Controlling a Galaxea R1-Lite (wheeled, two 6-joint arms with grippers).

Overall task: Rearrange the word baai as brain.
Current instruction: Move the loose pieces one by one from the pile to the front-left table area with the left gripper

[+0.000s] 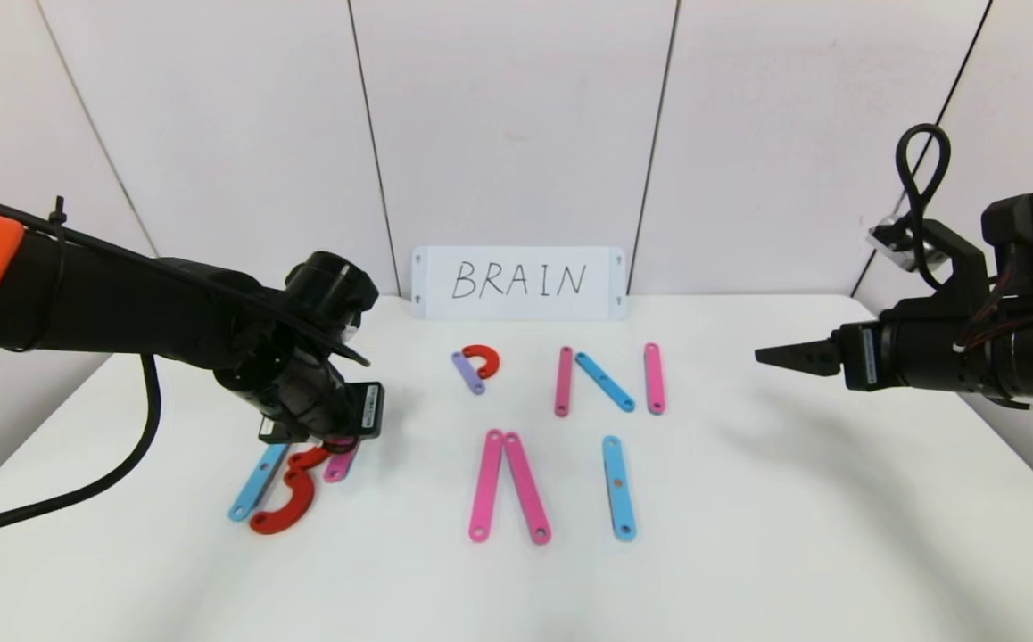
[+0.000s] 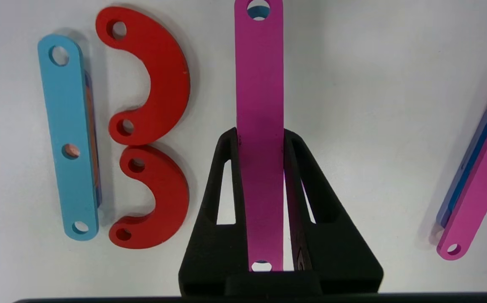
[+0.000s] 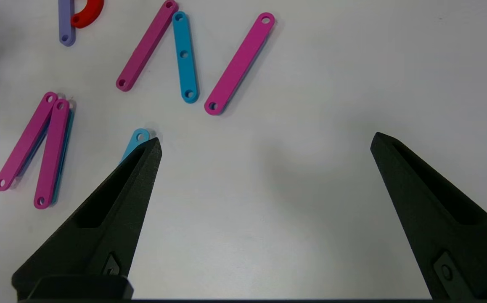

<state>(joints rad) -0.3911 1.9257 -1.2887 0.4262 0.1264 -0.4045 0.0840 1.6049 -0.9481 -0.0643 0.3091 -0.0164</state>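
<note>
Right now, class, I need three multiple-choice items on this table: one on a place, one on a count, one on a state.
1. Where is the white card reading BRAIN?
A. along the table's back edge
B. at the front edge
C. under the right arm

2. How many red curves lie beside the blue bar near the left gripper?
A. one
B. two
C. four

3. How is the right gripper?
A. shut on a bar
B. open, holding nothing
C. shut, empty

Key: 1 A, it stands against the wall. 2 B, two stacked curves form a B. 3 B, its fingers stand wide apart over bare table, while the left gripper clamps a pink bar.
</note>
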